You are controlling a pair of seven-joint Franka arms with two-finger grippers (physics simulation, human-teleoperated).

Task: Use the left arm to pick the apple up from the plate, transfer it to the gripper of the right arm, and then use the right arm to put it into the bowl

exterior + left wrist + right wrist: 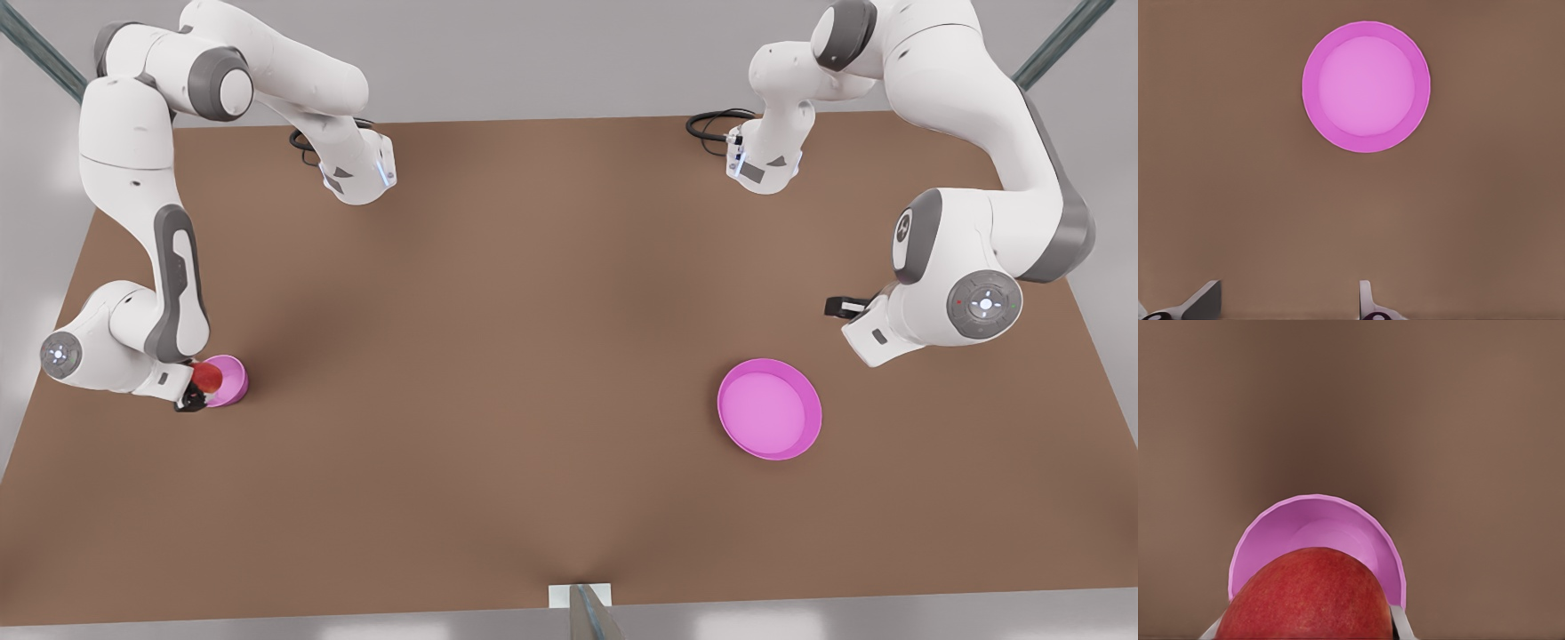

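Lower left of the front view: right gripper [197, 391] is clamped on the apple [208, 375], holding it at the near edge of the bowl [228, 380]. From the right wrist view the apple [1308, 595] sits between the fingers [1399, 621] with the bowl [1313, 535] just beyond it, so it looks not quite centred over the opening.

Left gripper [845, 307] waits at the front view's right, above the plate [770, 409], which holds nothing; its fingers [1368, 301] stand apart.

Step in hand, as I read it: the drop into the bowl. Nudge the apple further over the bowl's middle, lower until it's inside the rim, then release. Bowl is small and deep, and letting go at the edge risks the apple bouncing off the rim or tipping the bowl.
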